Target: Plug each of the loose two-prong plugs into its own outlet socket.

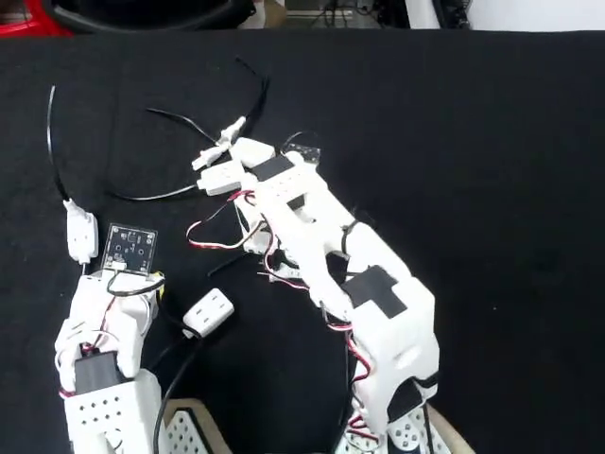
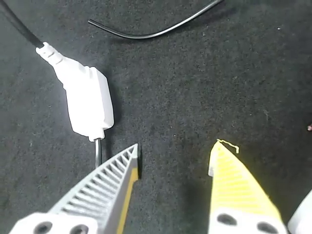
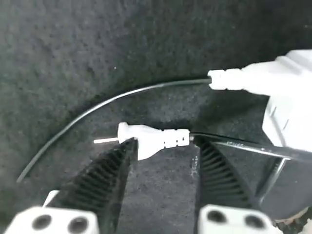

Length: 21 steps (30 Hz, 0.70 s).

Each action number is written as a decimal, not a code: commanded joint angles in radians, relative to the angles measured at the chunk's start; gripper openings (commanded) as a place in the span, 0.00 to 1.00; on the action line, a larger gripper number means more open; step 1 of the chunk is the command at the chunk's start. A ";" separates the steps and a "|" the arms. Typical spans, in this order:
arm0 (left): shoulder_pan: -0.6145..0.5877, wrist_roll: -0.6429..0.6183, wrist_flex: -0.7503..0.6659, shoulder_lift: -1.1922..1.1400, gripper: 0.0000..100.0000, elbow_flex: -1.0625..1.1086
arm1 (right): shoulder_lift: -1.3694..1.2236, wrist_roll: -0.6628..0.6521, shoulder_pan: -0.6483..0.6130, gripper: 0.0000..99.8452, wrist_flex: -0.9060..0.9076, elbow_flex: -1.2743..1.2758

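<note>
Right wrist view: one two-prong plug (image 3: 153, 139) is logged loose at frame centre between the part-open right gripper (image 3: 164, 142); a second plug (image 2: 87, 102), upper left of the left wrist view, is left ungrasped beside the open left gripper (image 2: 176, 145); neither is judged inserted.

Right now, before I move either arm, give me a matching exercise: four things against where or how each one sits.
Things
1. left gripper
2. right gripper
3. small white plug
4. white socket block

Places or states
A. alone on the black mat, nothing gripping it
B. open, beside a white cabled block
C. open, straddling the plug
D. lying between two black fingers

Pairs: 1-B, 2-C, 3-D, 4-A
</note>
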<state>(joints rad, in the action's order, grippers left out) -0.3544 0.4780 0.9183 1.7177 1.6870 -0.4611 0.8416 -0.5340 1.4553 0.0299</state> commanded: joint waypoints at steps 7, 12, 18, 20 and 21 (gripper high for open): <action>0.002 0.008 -0.014 0.012 0.24 0.018 | 0.229 -0.137 0.043 0.18 0.298 -0.140; 0.002 0.008 -0.014 0.011 0.24 0.018 | 0.231 -0.535 -0.005 0.18 0.272 0.065; 0.004 0.008 -0.014 0.011 0.24 0.018 | 0.197 -1.068 -0.031 0.18 0.092 0.189; 0.004 0.008 -0.014 0.011 0.24 0.018 | 0.205 -1.197 -0.025 0.18 0.008 0.200; 0.004 0.008 -0.014 0.011 0.24 0.018 | 0.206 -1.266 -0.021 0.18 -0.028 0.208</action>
<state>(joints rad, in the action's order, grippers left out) -0.3544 0.4780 0.9183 1.7177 1.6870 -0.2754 -0.2248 -0.5539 1.5290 0.2294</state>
